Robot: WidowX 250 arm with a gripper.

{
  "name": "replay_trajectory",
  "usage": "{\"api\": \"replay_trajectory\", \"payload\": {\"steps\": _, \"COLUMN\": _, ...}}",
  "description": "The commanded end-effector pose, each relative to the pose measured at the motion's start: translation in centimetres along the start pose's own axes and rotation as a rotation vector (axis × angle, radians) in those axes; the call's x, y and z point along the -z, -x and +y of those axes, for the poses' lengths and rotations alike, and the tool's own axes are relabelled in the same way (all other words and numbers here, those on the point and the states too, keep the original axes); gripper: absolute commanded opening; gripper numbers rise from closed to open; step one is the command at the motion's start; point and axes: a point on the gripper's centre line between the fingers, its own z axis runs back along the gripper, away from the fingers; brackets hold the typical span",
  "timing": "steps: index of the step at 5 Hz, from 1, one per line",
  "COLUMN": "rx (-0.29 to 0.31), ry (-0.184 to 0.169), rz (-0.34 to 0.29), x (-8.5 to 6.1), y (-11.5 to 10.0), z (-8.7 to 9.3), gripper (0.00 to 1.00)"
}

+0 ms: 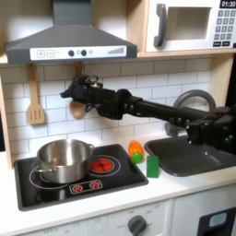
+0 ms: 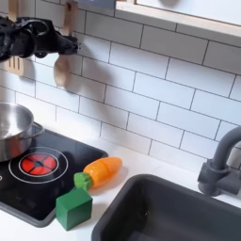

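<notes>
My gripper (image 1: pixel 70 91) reaches to the first exterior view's left, up against the white tiled wall above the stove. It sits at the handle of a wooden spoon (image 1: pixel 76 110) that hangs on the wall. In the second exterior view the gripper (image 2: pixel 64 42) is at the top left, with the spoon's (image 2: pixel 60 72) bowl just below it and its handle running up behind the fingers. Whether the fingers pinch the handle is unclear. A wooden spatula (image 1: pixel 35 103) hangs further left in the first exterior view.
A silver pot (image 1: pixel 63 159) stands on the black toy stove (image 1: pixel 115 175). An orange carrot (image 2: pixel 102 171) and a green block (image 2: pixel 73 208) lie between the stove and the dark sink (image 2: pixel 179 212). A grey faucet (image 2: pixel 221 169), a range hood (image 1: pixel 69 41) and a microwave (image 1: pixel 189 26) surround the space.
</notes>
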Motion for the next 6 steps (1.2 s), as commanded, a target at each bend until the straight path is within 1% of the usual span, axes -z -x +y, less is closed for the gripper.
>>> {"api": "replay_trajectory", "payload": {"steps": 1, "rx": -0.004, "ry": 0.01, "rz": -0.002, "x": 0.37, "y": 0.06, "z": -0.71, "gripper": 0.0}}
{"api": "replay_trajectory", "payload": {"steps": 2, "rx": -0.003, "ry": 0.008, "rz": -0.001, "x": 0.27, "y": 0.02, "z": -0.66, "gripper": 0.0}}
{"api": "replay_trajectory", "payload": {"steps": 3, "rx": -0.013, "ry": 0.005, "rz": 0.005, "x": 0.38, "y": -0.07, "z": -0.34, "gripper": 0.0}}
{"api": "replay_trajectory", "payload": {"steps": 4, "rx": -0.022, "ry": 0.017, "rz": 0.04, "x": 0.21, "y": 0.18, "z": -0.22, "gripper": 0.0}}
{"api": "replay_trajectory", "payload": {"steps": 5, "rx": -0.023, "ry": 0.033, "rz": 0.045, "x": -0.11, "y": -0.06, "z": -0.48, "gripper": 0.0}}
{"api": "replay_trajectory", "payload": {"steps": 6, "rx": -0.026, "ry": 0.038, "rz": 0.044, "x": -0.52, "y": 0.01, "z": -0.27, "gripper": 0.0}}
